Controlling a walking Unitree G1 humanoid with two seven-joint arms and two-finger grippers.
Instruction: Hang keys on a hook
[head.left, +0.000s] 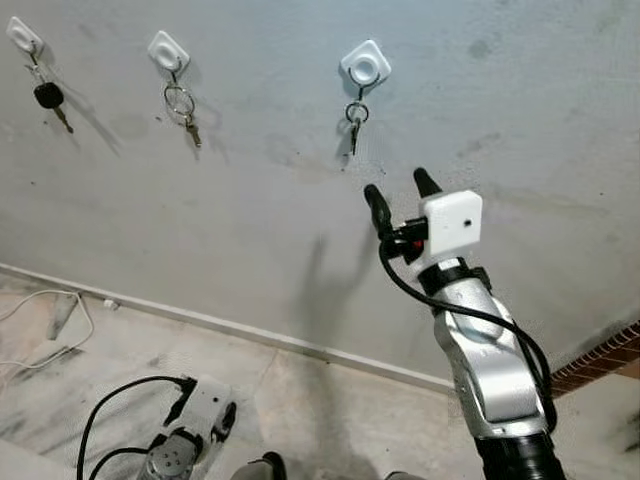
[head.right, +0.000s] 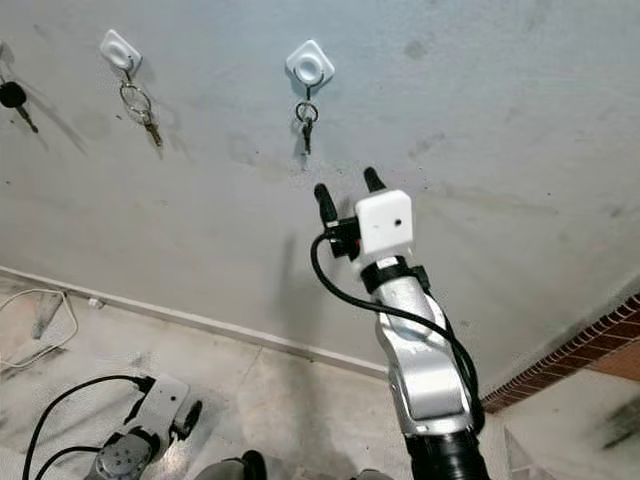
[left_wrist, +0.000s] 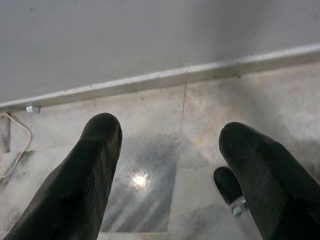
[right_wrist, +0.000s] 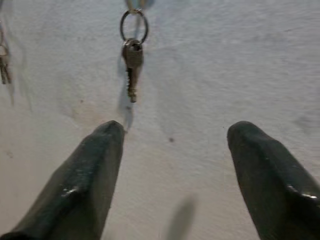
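— Keys (head.left: 355, 122) first: where are they?

— Hanging on a ring from the right hook (head.left: 364, 66), a white square pad stuck to the grey wall (head.left: 520, 110). They hang straight down, flat to the wall, with a shadow just to their left.

— And the right gripper (head.left: 401, 198)?

— Raised on its silver arm, pointing up at the wall, below the keys and a little to their right. Its two black fingers are spread apart and hold nothing. In the right wrist view the keys (right_wrist: 132, 65) hang above the gap, nearer one fingertip (right_wrist: 107, 135), apart from both.

— Other hooks?

— Two more, to the left. The middle hook (head.left: 168, 50) carries a ring with keys (head.left: 183, 108); the left hook (head.left: 24, 36) carries a black-headed key (head.left: 50, 100).

— Left gripper?

— It (head.left: 205, 425) hangs low at the near left, over the marble floor (head.left: 300, 400). In the left wrist view its fingers (left_wrist: 85, 175) are spread wide, empty, with floor tiles and the white skirting (left_wrist: 165, 77) beyond them.

— Anything else down there?

— A white cable (head.left: 45, 335) on the floor at the far left by the skirting, and a strip of brick (head.left: 600, 360) at the right edge.
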